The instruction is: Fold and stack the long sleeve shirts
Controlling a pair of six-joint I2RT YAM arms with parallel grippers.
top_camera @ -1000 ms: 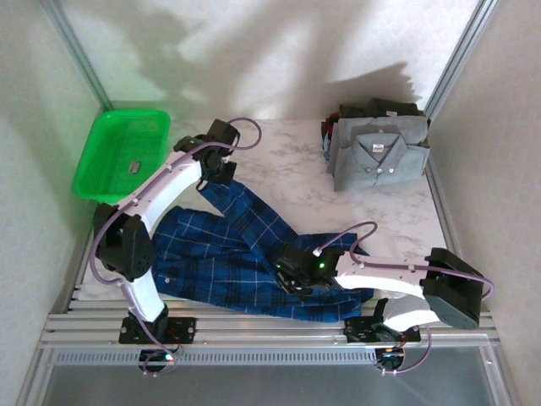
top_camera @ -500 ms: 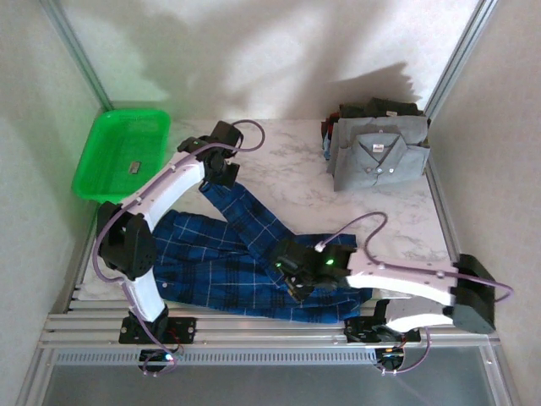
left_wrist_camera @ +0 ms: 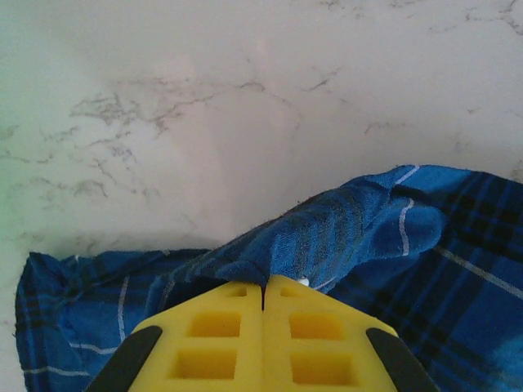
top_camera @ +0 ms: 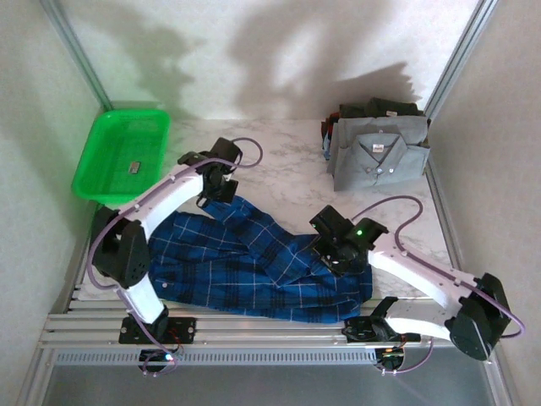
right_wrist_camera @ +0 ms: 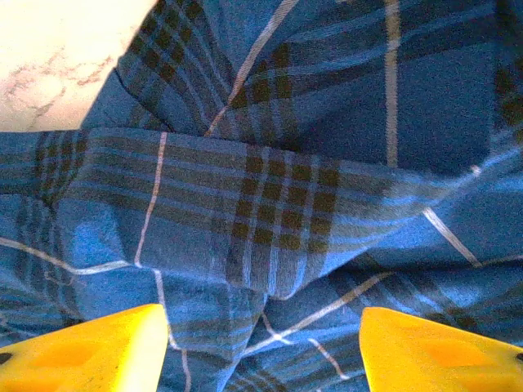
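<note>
Blue plaid with thin pale lines, that's the plaid shirt [top_camera: 245, 271], and it's a rumpled mess right now. It's sprawled across the near half of the marble table [top_camera: 287, 161], just in front of both arm bases, with wrinkles and overlapping folds all over. One long strip of it, looks like a sleeve, runs diagonally up toward the far left.

The left gripper [left_wrist_camera: 263, 287] sits at the far end of that strip. Its yellow fingers are pressed tight together with a peak of the cloth pinched between the tips, and the fabric tents up from the tabletop to meet them.

The right gripper [right_wrist_camera: 261, 347] hangs over the bunched right part of the shirt, its fingers spread wide with nothing between them, just creased plaid below.

Over at the far right corner there's a grey shirt [top_camera: 378, 156], neatly folded with collar and buttons facing up. It's lying on top of the other folded shirts [top_camera: 376, 110]. The green basket [top_camera: 122, 152] is off at the far left.
</note>
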